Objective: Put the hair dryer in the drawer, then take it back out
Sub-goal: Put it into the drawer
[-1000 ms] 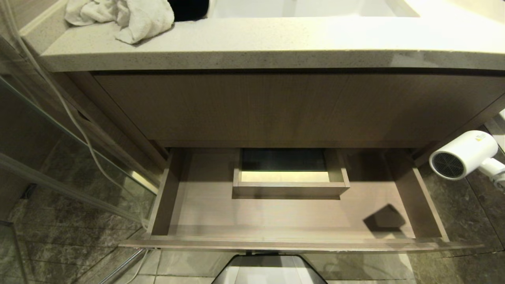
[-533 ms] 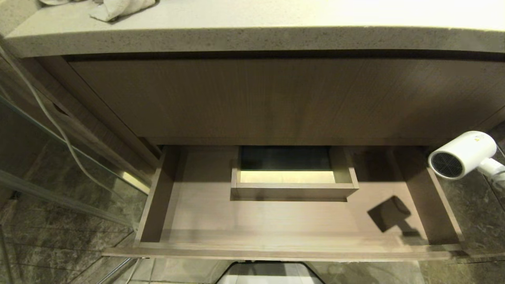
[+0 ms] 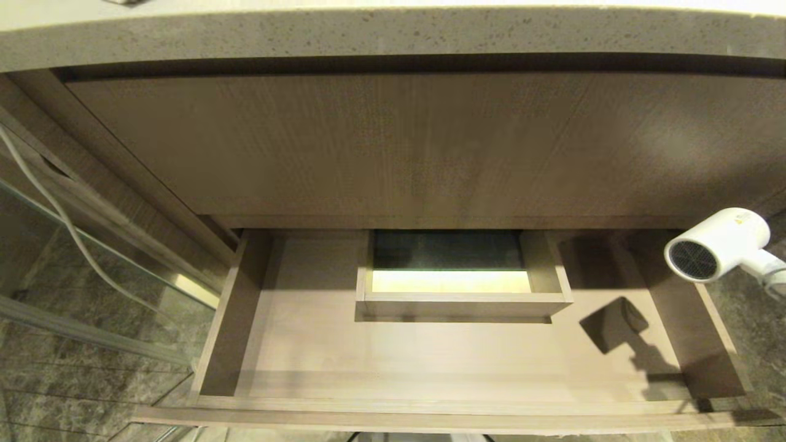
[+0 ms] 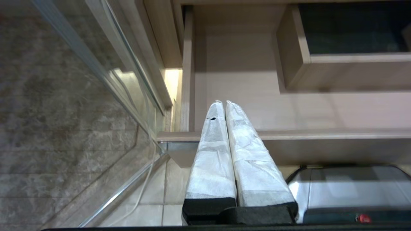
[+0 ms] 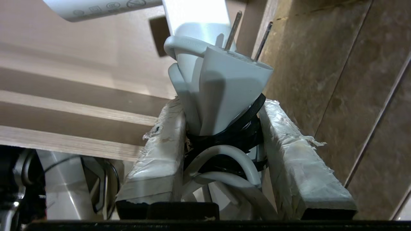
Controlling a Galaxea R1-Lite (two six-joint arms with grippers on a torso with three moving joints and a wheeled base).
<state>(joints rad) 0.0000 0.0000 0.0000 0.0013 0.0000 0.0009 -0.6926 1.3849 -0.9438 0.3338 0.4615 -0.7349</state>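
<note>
The drawer (image 3: pixel 430 408) stands pulled out below the vanity, its wood-grain floor bare. The white hair dryer (image 3: pixel 718 245) hangs in the air over the drawer's right side wall, grey grille facing me, handle running off the right edge. In the right wrist view my right gripper (image 5: pixel 223 107) is shut on the hair dryer (image 5: pixel 224 80) at its handle, where the coiled cord and plug are strapped; the drawer (image 5: pixel 80 73) lies below. My left gripper (image 4: pixel 223 104) is shut and empty, hanging before the drawer's (image 4: pixel 244 96) left front corner.
A boxed cut-out (image 3: pixel 454 301) rises at the middle of the drawer's back. Above are a taller wood-grain panel (image 3: pixel 393 141) and the stone counter edge (image 3: pixel 393 34). A glass panel (image 3: pixel 92 294) and a white cable (image 3: pixel 55 227) stand at the left. My base (image 4: pixel 353 192) sits under the drawer front.
The whole head view has shifted: the counter top and towel have slid out at the top and the drawer looks nearer. The hair dryer keeps its place at the right edge.
</note>
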